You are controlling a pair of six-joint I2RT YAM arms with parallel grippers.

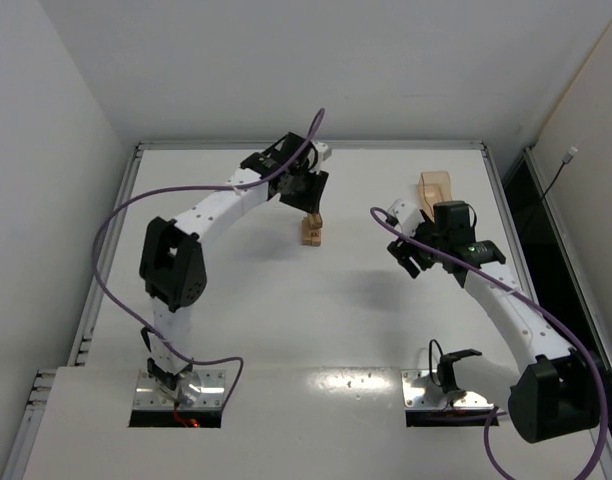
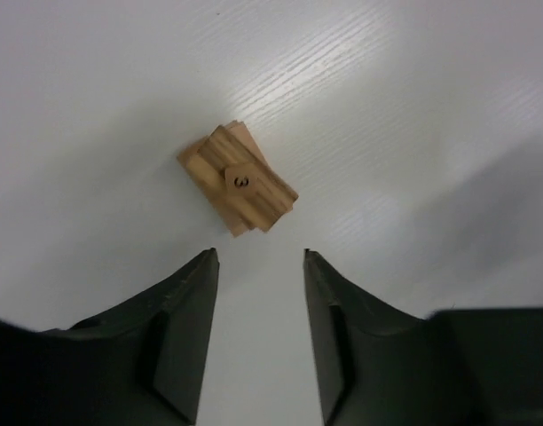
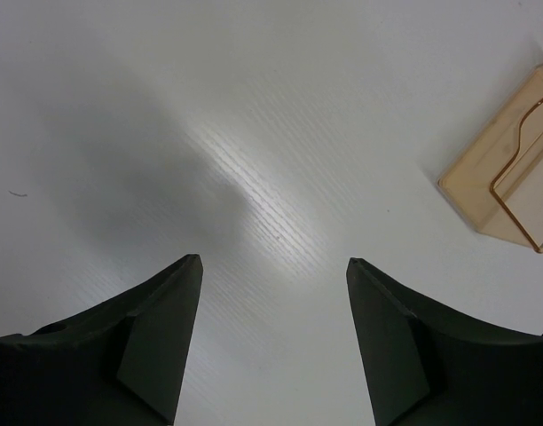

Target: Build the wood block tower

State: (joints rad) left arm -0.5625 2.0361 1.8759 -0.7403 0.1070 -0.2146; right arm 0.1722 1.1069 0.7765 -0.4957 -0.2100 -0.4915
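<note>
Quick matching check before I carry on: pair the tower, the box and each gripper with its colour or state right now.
1 tower
2 box
3 left gripper
4 right gripper

A jaws open, box off to one side
B amber, translucent
C jaws open, tower just ahead
D light wood, cube marked 3 on top

Pairs: 1-D, 2-B, 3-C, 4-A
</note>
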